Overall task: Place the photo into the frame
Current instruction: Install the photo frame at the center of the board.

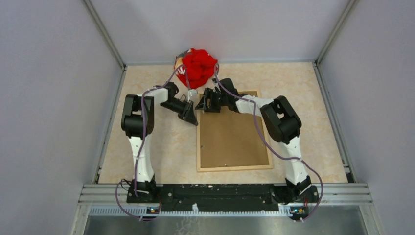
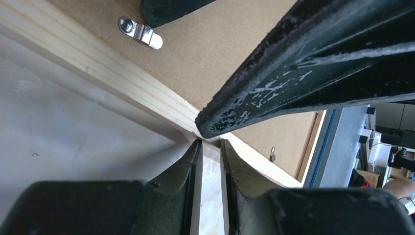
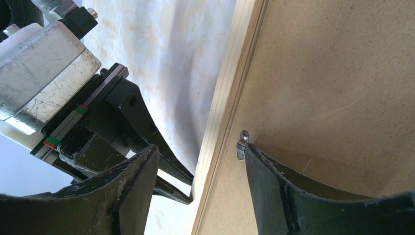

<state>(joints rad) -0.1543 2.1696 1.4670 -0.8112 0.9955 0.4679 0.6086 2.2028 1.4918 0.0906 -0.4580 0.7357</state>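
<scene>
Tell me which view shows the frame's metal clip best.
Left wrist: the clip is large and sharp on the brown backing, beside the frame. Right wrist shows the same clip small, by its finger. In the top view the clips are too small to tell.
</scene>
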